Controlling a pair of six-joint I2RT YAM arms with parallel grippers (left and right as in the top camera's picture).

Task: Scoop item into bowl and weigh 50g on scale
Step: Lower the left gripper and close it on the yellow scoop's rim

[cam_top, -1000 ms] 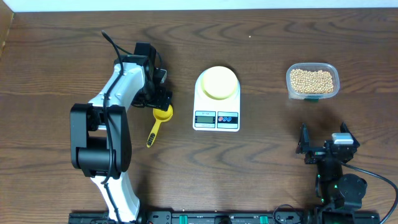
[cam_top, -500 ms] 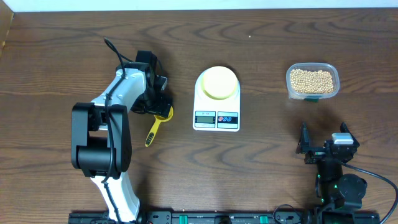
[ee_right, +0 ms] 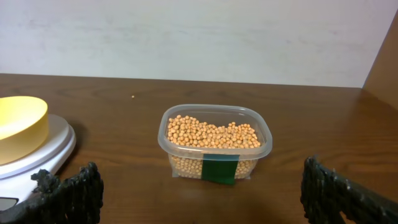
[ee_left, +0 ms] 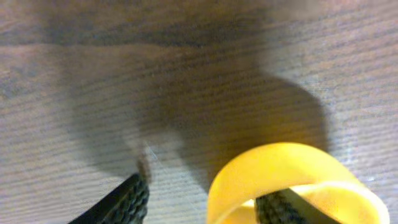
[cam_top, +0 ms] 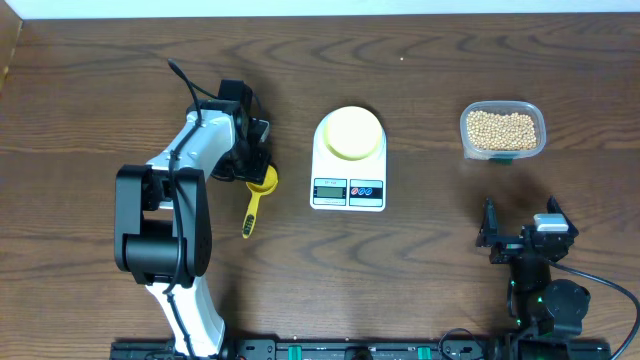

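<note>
Since a second ago the left gripper (cam_top: 254, 168) has shifted down and left onto the yellow scoop (cam_top: 250, 212), its jaws have narrowed, and the scoop's handle has swung slightly. The scoop lies left of centre in the overhead view. In the left wrist view the jaws are about half parted, astride the cup's rim: one finger (ee_left: 281, 206) is inside the cup, the other stands outside with a gap to the wall, so nothing is clamped.

The right gripper (cam_top: 520, 222), lower right, is spread wide and holds nothing.

The beans (cam_top: 502, 129) fill a clear tub (cam_top: 541, 112) at upper right. The pale yellow bowl (cam_top: 349, 131) sits on the white scale (cam_top: 348, 170) at top centre, on the wooden table (cam_top: 420, 280).
</note>
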